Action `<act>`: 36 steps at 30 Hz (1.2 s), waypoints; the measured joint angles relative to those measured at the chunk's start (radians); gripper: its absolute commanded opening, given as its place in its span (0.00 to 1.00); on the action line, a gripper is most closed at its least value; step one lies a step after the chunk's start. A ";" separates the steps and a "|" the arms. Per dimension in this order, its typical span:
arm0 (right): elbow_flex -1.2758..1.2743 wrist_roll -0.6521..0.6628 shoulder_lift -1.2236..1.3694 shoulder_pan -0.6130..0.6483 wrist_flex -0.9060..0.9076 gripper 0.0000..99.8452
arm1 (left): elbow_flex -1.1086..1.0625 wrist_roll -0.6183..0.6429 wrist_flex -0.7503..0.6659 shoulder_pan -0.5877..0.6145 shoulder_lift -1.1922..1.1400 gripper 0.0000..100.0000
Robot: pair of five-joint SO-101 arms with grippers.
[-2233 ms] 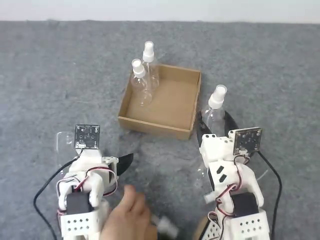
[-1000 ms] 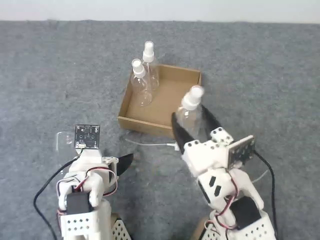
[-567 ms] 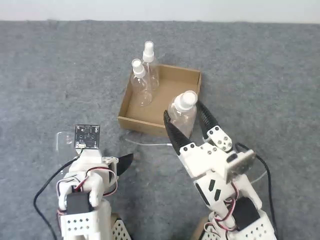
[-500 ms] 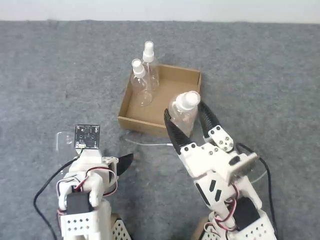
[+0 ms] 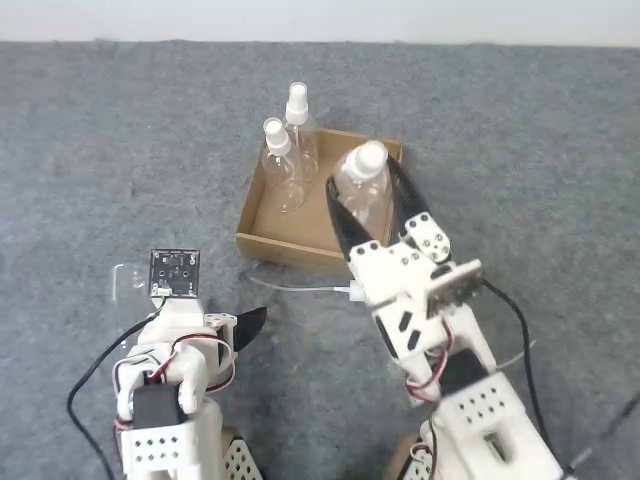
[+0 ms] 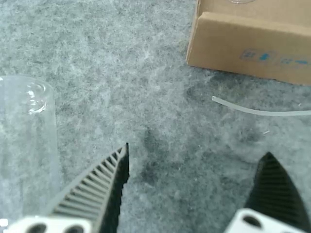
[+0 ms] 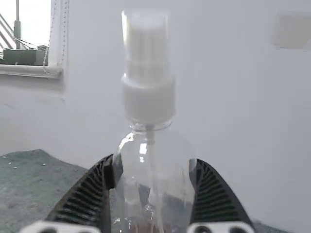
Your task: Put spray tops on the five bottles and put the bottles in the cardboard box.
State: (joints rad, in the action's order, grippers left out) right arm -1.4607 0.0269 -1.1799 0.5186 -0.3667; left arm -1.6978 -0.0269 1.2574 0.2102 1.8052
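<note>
My right gripper (image 5: 368, 205) is shut on a clear bottle (image 5: 362, 190) with a white spray top, held upright above the near right part of the cardboard box (image 5: 372, 232). In the right wrist view the bottle (image 7: 150, 184) stands between the black fingers (image 7: 87, 194). Two capped bottles (image 5: 283, 163) stand in the box's far left corner. My left gripper (image 6: 194, 179) hangs open over the grey carpet, beside an uncapped clear bottle (image 6: 24, 141) that also shows as a clear bottle (image 5: 127, 278) in the high view. A loose spray tube (image 6: 257, 110) lies near the box wall (image 6: 252, 51).
Grey carpet covers the table. The spray tube (image 5: 300, 288) lies in front of the box, between the two arms. Open carpet lies to the left and right of the box.
My right gripper has carried the capped bottle from the carpet right of the box up and over the box's near right part. The person's hand has left. The left arm has kept still.
</note>
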 measured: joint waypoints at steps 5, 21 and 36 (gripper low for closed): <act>0.072 0.000 0.216 -0.020 -0.129 0.03 | 0.000 0.000 0.000 0.000 0.000 0.38; 0.308 0.000 0.908 -0.095 -0.505 0.03 | 0.000 0.000 0.000 0.000 0.000 0.38; 0.549 0.000 1.419 -0.143 -0.733 0.04 | 0.000 0.000 0.000 0.000 0.000 0.38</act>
State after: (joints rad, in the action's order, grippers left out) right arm -0.9114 0.0269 0.2394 0.3759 -1.1001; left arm -1.6978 -0.0269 1.2574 0.2102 1.8052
